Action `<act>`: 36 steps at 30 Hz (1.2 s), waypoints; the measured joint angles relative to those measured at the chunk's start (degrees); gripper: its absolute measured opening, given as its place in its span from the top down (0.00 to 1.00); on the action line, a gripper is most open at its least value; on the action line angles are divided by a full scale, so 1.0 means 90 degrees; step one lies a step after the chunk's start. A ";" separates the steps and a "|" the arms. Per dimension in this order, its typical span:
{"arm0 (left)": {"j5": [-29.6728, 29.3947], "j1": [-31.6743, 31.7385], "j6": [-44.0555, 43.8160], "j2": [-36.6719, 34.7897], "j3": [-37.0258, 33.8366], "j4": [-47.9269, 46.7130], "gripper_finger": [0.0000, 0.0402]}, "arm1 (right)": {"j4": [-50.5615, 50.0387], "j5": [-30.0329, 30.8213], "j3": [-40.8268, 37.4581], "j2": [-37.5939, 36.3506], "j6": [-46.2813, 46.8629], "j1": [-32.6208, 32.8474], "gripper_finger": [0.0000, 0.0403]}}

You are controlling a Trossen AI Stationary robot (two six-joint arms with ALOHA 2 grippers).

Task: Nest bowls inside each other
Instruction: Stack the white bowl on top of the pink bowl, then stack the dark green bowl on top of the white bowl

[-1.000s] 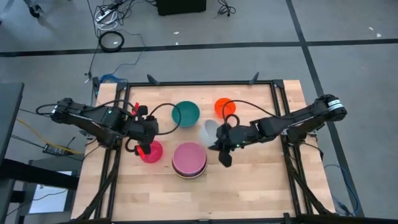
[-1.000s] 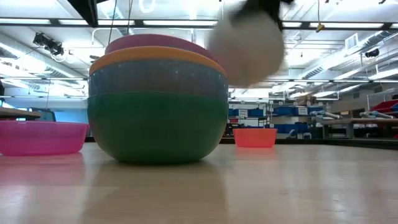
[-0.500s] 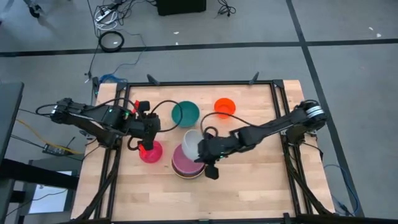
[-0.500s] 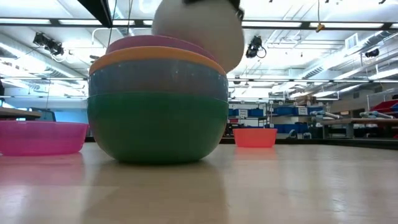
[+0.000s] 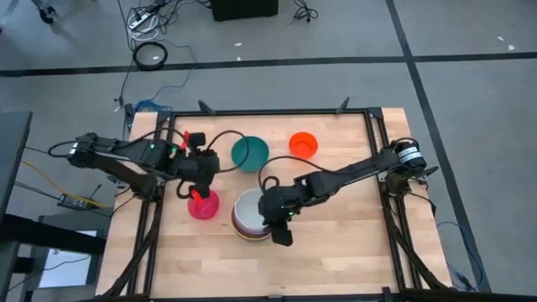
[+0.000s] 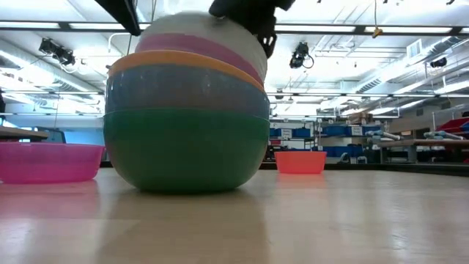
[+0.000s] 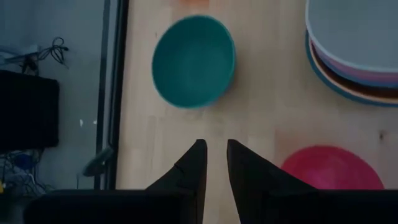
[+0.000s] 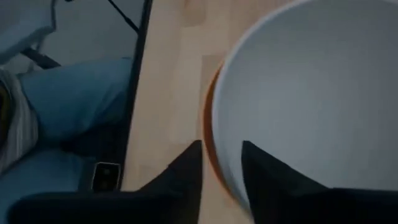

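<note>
A stack of bowls (image 5: 252,225) stands at the table's middle near side: green (image 6: 183,150) at the bottom, then light blue, orange and pink. The white bowl (image 5: 249,207) sits on top of the stack, tilted. My right gripper (image 8: 221,155) is open at the white bowl's right side, one finger inside its rim and one outside. My left gripper (image 7: 216,149) hangs open and empty above the table, between the teal bowl (image 5: 250,153) and a separate pink bowl (image 5: 204,205). A small orange bowl (image 5: 303,144) stands at the far side. My right gripper straddles the white bowl's rim (image 8: 216,134), coming slanting down from the table's right. A strip of the orange rim below shows between the outer finger (image 8: 189,168) and the white rim. Whether the inner finger touches the bowl's wall I cannot tell.
The table's black frame rails (image 5: 155,210) run along both sides. A person's leg in blue trousers (image 8: 68,106) shows beyond the table's edge in the right wrist view. Bare wood lies along the near edge (image 5: 277,268) and at the right.
My right gripper has carried the white bowl toward the table's left, from beside the small orange bowl to over the stack, and has sunk with it. The white bowl, held high and tipped before, now sits in the stack's top pink bowl.
</note>
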 joint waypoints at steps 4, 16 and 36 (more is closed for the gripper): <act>0.0098 0.0320 0.0618 0.0007 -0.0022 0.0444 0.82 | -0.0541 -0.0054 0.0000 -0.0237 0.0288 0.0017 0.65; 0.1645 0.1542 0.3855 0.0020 -0.2016 0.2251 0.82 | -0.1978 0.2547 -0.0002 -0.1760 0.0389 0.0490 0.66; 0.2348 0.3099 0.7558 0.0727 -0.2888 0.4080 0.82 | -0.2412 0.3238 -0.0131 -0.1985 0.0480 0.0284 0.67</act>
